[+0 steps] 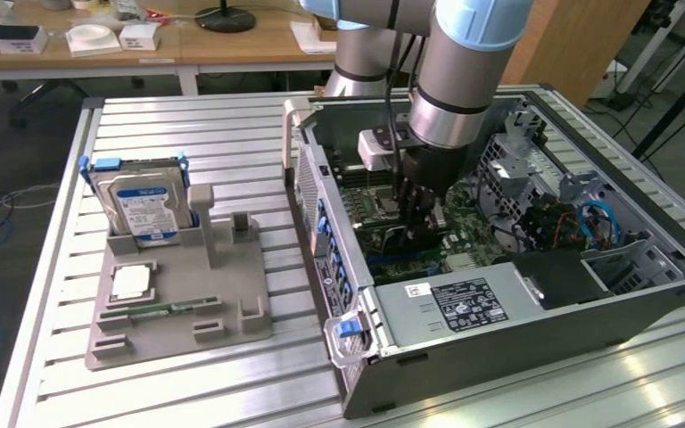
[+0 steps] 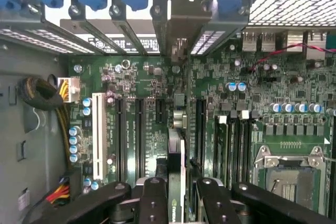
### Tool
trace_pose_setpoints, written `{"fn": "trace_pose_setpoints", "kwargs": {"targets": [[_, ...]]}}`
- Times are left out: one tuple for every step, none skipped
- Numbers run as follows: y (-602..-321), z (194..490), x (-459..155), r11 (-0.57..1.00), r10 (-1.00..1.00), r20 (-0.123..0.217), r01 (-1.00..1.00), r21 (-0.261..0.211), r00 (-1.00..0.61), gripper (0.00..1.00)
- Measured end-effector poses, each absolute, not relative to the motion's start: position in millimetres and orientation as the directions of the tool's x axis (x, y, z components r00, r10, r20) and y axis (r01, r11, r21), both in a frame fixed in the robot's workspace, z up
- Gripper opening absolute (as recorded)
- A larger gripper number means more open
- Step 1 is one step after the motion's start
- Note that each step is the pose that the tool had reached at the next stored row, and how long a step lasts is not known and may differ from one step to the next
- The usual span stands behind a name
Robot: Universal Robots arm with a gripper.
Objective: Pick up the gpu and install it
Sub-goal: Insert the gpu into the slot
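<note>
My gripper (image 1: 417,212) reaches down into the open computer case (image 1: 628,308), over the green motherboard (image 1: 467,242). It is shut on the gpu (image 1: 421,235), which looks dark and stands on edge just above the board. In the wrist view the gpu (image 2: 176,156) runs edge-on between the black fingers (image 2: 153,195). Its silver end bracket (image 2: 178,22) lies against the case's rear slot openings. The card lines up with the black expansion slots (image 2: 140,129); whether it sits fully in one is hidden.
A silver hard drive (image 1: 140,203) with a blue-white label stands in the grey fixture (image 1: 229,312) at the exterior view's left, with a narrow memory stick (image 1: 158,309) lying on it. The power supply (image 1: 449,303), cables (image 1: 587,223) and CPU socket (image 2: 286,169) crowd the case.
</note>
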State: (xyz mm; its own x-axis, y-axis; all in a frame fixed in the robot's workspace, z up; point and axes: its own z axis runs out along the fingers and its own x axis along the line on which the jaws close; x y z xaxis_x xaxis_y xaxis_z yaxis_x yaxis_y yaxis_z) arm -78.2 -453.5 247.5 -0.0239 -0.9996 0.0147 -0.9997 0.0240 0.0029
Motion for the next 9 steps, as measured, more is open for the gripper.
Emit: {"fn": "trace_pose_setpoints", "kwargs": {"targets": [[-453.5, 247.4, -78.2, 0.024, -1.000, 0.015, -1.000, 0.003, -0.024, 0.26], [-453.5, 247.2, -78.2, 0.024, -1.000, 0.015, -1.000, 0.003, -0.024, 0.26], [-453.5, 246.6, -78.2, 0.024, -1.000, 0.015, -1.000, 0.003, -0.024, 0.26], [-453.5, 246.0, -78.1, 0.024, -1.000, 0.015, -1.000, 0.002, -0.024, 0.26], [-453.4, 245.4, -78.2, 0.024, -1.000, 0.015, -1.000, 0.002, -0.024, 0.26], [-453.4, 244.8, -78.2, 0.024, -1.000, 0.015, -1.000, 0.002, -0.024, 0.26], [-453.3, 244.2, -78.2, 0.024, -1.000, 0.015, -1.000, 0.001, -0.024, 0.26], [-453.3, 243.4, -78.3, 0.024, -1.000, 0.015, -1.000, 0.001, -0.024, 0.26], [-453.3, 242.6, -78.4, 0.024, -1.000, 0.015, -1.000, 0.000, -0.024, 0.26]]}}
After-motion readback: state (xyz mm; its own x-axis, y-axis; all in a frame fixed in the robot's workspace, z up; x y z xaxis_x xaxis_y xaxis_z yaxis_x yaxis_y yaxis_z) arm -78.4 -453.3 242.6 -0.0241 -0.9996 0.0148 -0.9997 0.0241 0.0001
